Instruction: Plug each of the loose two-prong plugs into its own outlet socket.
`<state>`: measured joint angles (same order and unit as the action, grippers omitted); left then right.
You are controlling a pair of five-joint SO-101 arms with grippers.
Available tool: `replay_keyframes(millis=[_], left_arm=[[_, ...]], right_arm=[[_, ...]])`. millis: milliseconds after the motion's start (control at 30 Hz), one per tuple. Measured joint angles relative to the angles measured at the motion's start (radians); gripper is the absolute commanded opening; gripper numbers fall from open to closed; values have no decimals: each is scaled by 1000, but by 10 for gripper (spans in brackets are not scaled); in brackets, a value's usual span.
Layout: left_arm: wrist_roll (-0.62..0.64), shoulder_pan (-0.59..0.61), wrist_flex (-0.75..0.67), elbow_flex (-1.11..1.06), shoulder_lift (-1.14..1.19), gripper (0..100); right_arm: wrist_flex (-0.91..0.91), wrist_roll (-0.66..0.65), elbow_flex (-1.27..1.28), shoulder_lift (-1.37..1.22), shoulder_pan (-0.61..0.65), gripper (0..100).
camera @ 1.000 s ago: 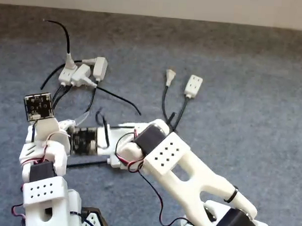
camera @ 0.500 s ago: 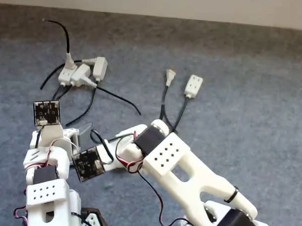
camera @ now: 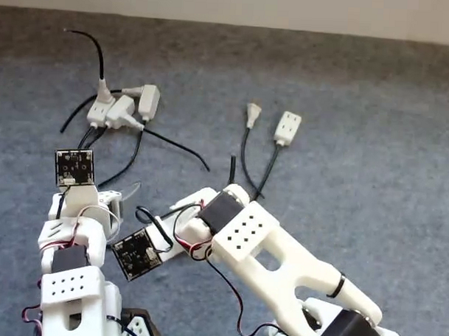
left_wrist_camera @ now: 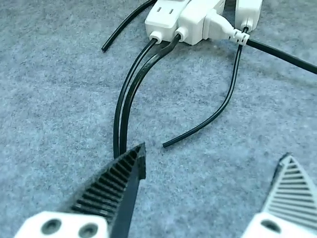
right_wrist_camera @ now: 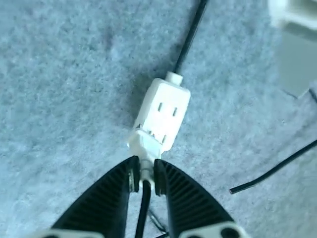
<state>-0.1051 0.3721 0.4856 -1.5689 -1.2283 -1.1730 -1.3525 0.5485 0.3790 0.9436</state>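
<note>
My right gripper is shut on the neck of a white two-prong plug, which is held over a white outlet block lying on the grey carpet. My left gripper is open above bare carpet, a short way from a cluster of white outlet blocks with plugs in them, also in the high view. A loose white plug and a white outlet socket lie side by side right of centre, each on a black cord.
Black cords run from the cluster toward my left gripper, and a cut cord end lies between them. Both arms crowd the near half. Open carpet lies to the far right.
The right arm's wrist has drawn back toward the near edge and turned, uncovering a cord end beside the loose plug's cord. The left wrist shifted slightly to the right.
</note>
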Motion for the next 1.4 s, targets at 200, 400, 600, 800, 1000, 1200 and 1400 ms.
replay_keyframes(millis=[200, 400, 600, 800, 1000, 1200, 1400], left_arm=[[0, 0, 0, 0, 0, 393], [0, 0, 0, 2, 0, 393], [-2, -58, 218, 178, 0, 393], [-6, -324, 568, 423, 0, 393], [-25, -423, 671, 532, 0, 393], [-25, -431, 654, 519, -2, 393], [-25, -430, 594, 466, -2, 393]], right_arm=[[68, 66, 0, 0, -75, 6], [89, 531, -21, 68, -155, 6], [201, 961, 137, 293, -206, 6], [310, 1117, 408, 522, -209, 6], [281, 1143, 468, 637, -193, 6], [167, 1166, 468, 769, -117, 6], [110, 1168, 468, 835, -80, 6]])
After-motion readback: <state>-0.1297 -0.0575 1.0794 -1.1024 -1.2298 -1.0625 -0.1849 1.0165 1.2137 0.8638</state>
